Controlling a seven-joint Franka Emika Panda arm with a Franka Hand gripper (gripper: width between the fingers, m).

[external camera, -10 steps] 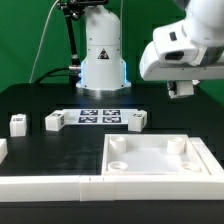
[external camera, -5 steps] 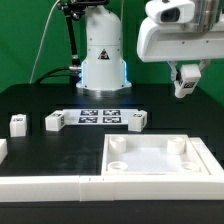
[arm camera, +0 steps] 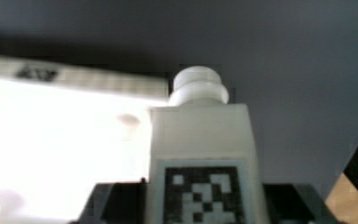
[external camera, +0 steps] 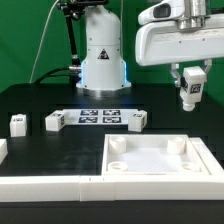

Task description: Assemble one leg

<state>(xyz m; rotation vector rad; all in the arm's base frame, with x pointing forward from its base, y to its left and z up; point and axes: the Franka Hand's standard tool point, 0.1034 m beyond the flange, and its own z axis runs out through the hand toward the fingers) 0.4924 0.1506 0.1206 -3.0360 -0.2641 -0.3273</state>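
My gripper (external camera: 191, 82) is shut on a leg (external camera: 191, 91), a small white block with a black-and-white tag, and holds it upright in the air above the table's back right. In the wrist view the leg (arm camera: 201, 130) fills the middle, its round peg pointing away and its tag between my dark fingers (arm camera: 119, 203); the gripper (arm camera: 202, 198) clamps it from both sides. The large white panel (external camera: 160, 160) with raised rim and corner holes lies below, at the front right, and shows blurred in the wrist view (arm camera: 51, 120).
Three more legs stand on the black table: two at the exterior view's left (external camera: 18, 124) (external camera: 54, 121) and one near the middle (external camera: 138, 120). The marker board (external camera: 98, 117) lies between them. Long white bars (external camera: 50, 186) run along the front edge.
The arm has swung toward the exterior view's right and turned, so the held leg now hangs upright and slightly lower. Nothing on the table moved.
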